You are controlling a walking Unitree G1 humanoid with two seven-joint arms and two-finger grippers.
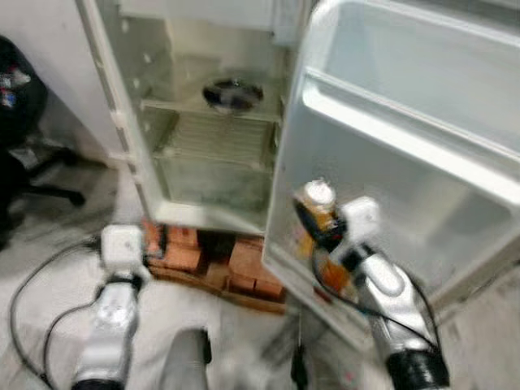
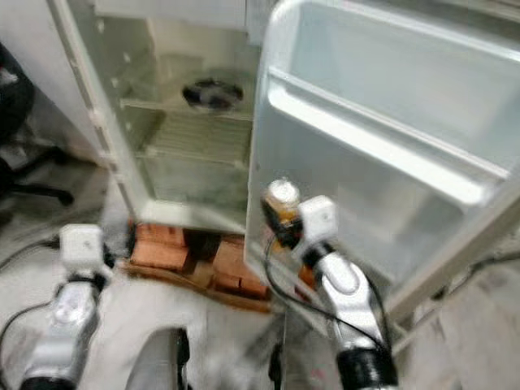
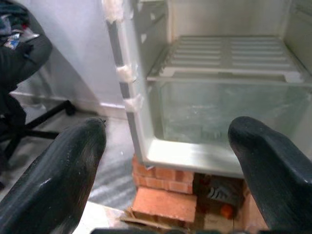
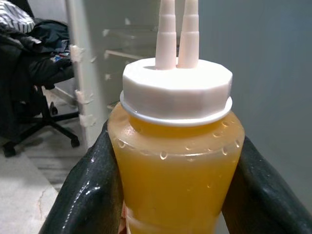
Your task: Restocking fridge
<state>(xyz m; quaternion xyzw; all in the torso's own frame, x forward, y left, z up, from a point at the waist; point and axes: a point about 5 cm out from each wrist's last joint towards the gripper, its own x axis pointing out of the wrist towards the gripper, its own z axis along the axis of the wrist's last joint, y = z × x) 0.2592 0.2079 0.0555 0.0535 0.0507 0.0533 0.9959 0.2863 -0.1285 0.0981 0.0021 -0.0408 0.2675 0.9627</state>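
The right end effector point(image 4: 170, 195) was clamped on a bottle point(image 4: 175, 165) of yellow-orange liquid, one black finger point(image 4: 85, 195) pressed against each side of it. The bottle stood upright in the grip, its white cap point(image 4: 176, 90) carrying two slim nozzles. In the head views the bottle point(image 1: 318, 213) was held up just in front of the lower part of the open fridge door point(image 1: 422, 122), close to the door's inner edge and below its long white door shelf point(image 1: 406, 138).

The fridge point(image 1: 203, 122) stood open on a base of red bricks point(image 1: 187, 252). Inside, a dark round dish point(image 1: 232, 95) sat on an upper shelf. Under it was a ribbed white shelf point(image 3: 229, 56) with nothing visible on it, and below that a clear drawer point(image 3: 229, 109). The fridge's left wall edge point(image 3: 124, 83) carried patches of tape.

The left end effector point(image 3: 165, 146) hung low with its fingers point(image 3: 63, 170) spread wide and nothing between them, facing the bottom front lip of the fridge and the bricks. In the head views the left arm point(image 1: 114, 309) reached over pale floor point(image 1: 49, 219) left of the bricks, apart from the fridge. A black office chair point(image 1: 20, 122) stood at the far left, well apart from the arm, and dark cables point(image 1: 24, 301) looped from the arm itself.
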